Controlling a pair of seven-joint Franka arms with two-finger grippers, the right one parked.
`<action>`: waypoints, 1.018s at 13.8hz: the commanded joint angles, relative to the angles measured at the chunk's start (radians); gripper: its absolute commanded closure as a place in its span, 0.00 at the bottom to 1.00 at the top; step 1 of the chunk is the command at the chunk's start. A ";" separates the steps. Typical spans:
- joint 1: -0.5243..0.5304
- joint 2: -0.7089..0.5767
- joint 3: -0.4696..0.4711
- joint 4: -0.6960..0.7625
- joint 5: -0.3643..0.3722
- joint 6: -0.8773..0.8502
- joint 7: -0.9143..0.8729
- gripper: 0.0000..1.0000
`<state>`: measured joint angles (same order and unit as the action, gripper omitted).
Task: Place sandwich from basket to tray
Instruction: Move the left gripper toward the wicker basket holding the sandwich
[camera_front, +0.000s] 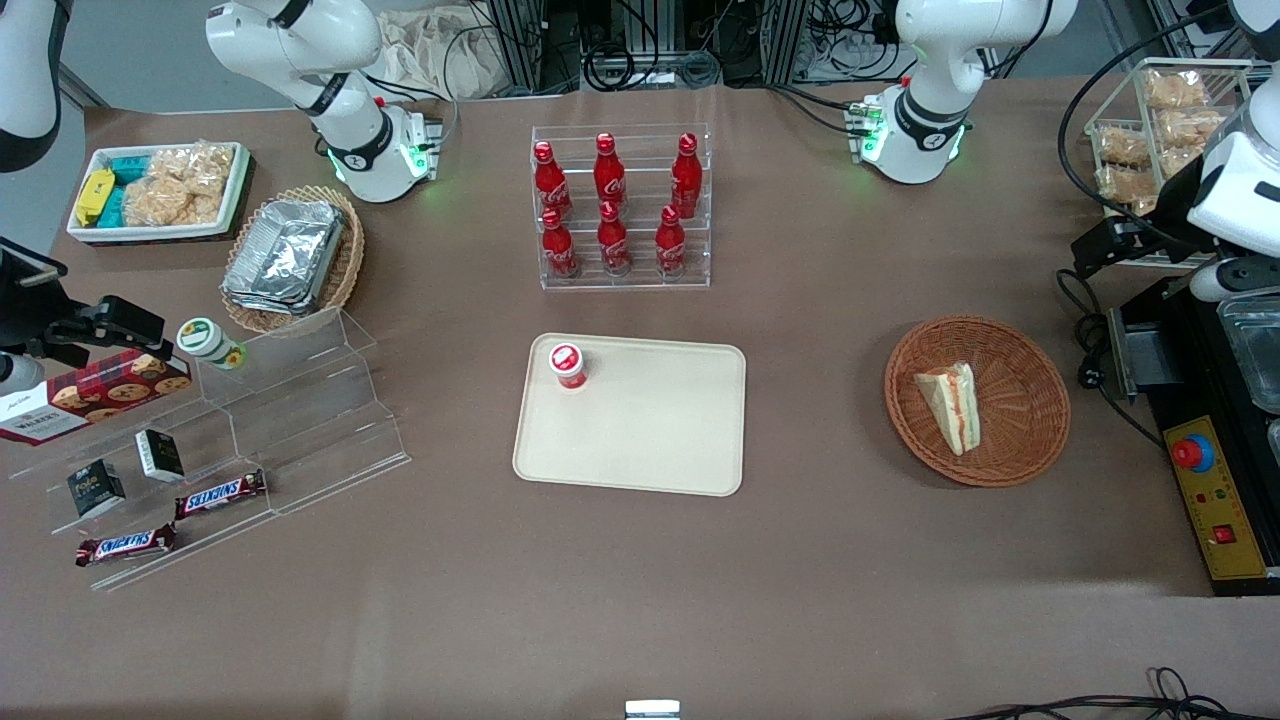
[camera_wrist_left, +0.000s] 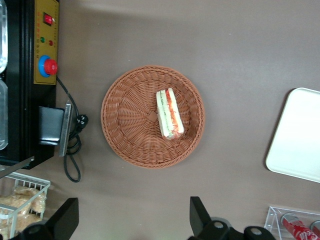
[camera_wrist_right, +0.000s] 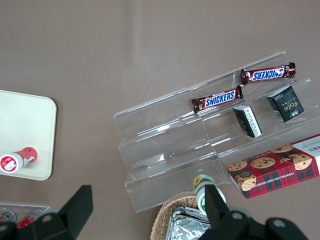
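Even overhead light, soft shadow under the basket (camera_front: 978, 400), glare on the foil containers (camera_front: 285, 255), gripper (camera_wrist_left: 131, 220) fingers slightly blurred

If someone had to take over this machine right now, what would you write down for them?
Gripper: open, empty, high above the table, looking down on the basket.
Sandwich: lies in the basket, toward the working arm's end of the table, untouched.
Tray: mid-table, with a red bottle standing in one corner; the rest is bare.
Done: nothing yet.
Left: descend, grasp the sandwich, carry it to the tray, set it on the bare part away from the bottle.
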<state>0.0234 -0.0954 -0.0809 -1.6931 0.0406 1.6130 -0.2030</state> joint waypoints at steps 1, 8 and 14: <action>0.016 0.000 -0.008 0.021 -0.024 -0.008 0.016 0.00; 0.017 0.089 -0.010 0.027 -0.048 0.019 -0.009 0.00; 0.013 0.187 -0.011 -0.066 -0.061 0.164 -0.099 0.00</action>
<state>0.0283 0.0963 -0.0814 -1.7082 -0.0042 1.7253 -0.2666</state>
